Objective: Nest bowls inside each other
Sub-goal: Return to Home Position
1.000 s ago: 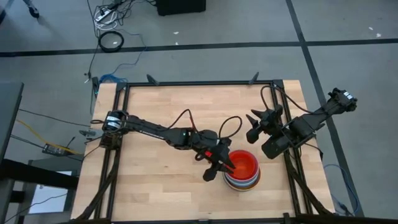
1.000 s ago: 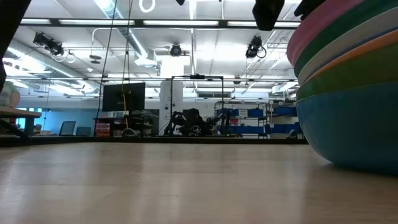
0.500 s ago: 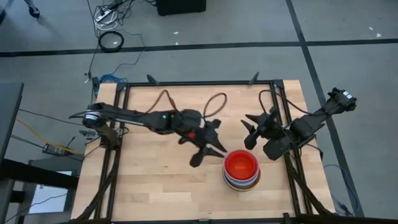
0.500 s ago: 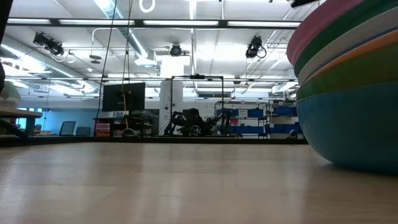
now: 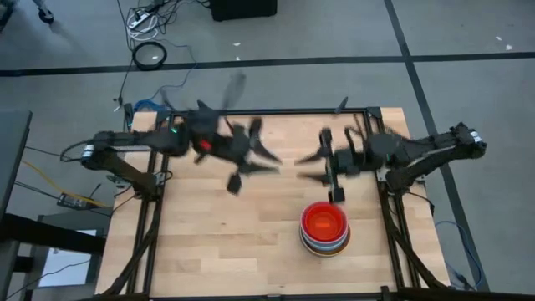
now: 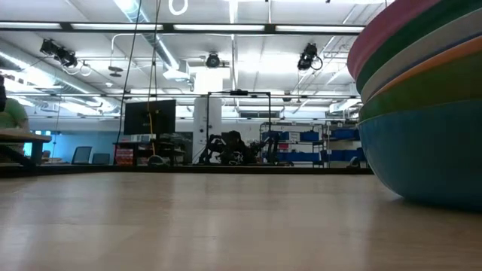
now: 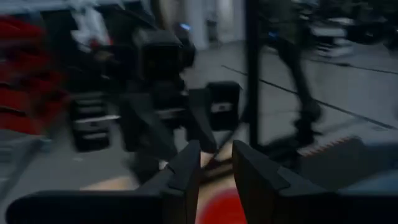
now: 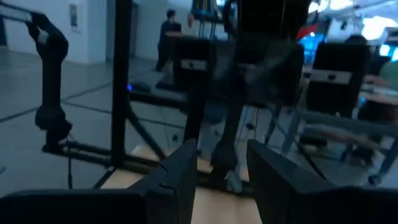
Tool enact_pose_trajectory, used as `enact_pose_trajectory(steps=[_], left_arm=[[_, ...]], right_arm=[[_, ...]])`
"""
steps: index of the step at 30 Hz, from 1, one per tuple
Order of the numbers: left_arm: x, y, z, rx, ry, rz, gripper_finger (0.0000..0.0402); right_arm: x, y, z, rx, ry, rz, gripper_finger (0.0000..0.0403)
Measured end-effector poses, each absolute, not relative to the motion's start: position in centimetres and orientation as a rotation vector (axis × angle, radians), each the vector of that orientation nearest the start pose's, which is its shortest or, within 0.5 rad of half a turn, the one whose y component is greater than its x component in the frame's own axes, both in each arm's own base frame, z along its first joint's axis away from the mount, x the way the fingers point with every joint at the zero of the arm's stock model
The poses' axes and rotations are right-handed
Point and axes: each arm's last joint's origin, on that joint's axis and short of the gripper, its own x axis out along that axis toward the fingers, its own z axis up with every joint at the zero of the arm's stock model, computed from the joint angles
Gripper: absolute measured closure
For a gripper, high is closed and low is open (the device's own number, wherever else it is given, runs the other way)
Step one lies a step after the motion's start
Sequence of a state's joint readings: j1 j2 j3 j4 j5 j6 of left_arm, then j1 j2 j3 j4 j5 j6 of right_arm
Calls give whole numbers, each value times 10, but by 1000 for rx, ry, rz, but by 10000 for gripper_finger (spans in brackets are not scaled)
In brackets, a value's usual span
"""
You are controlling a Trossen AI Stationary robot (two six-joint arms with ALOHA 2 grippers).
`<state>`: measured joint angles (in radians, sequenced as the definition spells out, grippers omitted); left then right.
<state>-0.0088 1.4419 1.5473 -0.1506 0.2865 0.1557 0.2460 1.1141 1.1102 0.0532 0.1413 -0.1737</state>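
Likely best pinched at the rim, those light, stiff, slippery-looking bowls (image 5: 323, 227), with left claw (image 7: 216, 149) and right claw (image 8: 222, 149) spread, well apart from them.

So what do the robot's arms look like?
Both arms are black and skinny, built from stick-like pieces with chunky joints between them. The left arm has a red patch near its wrist. Each arm, like the right arm, ends in a hand with two dark, flat fingers: left hand, right hand.
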Motion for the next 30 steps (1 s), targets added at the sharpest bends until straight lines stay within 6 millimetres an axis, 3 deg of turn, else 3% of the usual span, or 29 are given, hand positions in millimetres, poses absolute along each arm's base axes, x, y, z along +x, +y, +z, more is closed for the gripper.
enact_pose_trajectory(steps=[6,11,16,19,23,30], left_arm=[[262,18,453,164,60,-177,300],[213,28,445,140,3,-81,300],[166,22,429,114,-51,-40,300],[148,19,414,97,-68,-10,300],[134,17,393,82,-76,11,300],[124,16,356,60,-76,13,300]], right_arm=[[233,-2,432,-191,-59,216,275],[197,-29,456,-211,-45,150,275],[147,-28,464,-222,-65,142,275],[125,-22,459,-225,-93,144,275],[111,-18,446,-202,-96,142,275],[108,-18,410,-151,-86,101,275]])
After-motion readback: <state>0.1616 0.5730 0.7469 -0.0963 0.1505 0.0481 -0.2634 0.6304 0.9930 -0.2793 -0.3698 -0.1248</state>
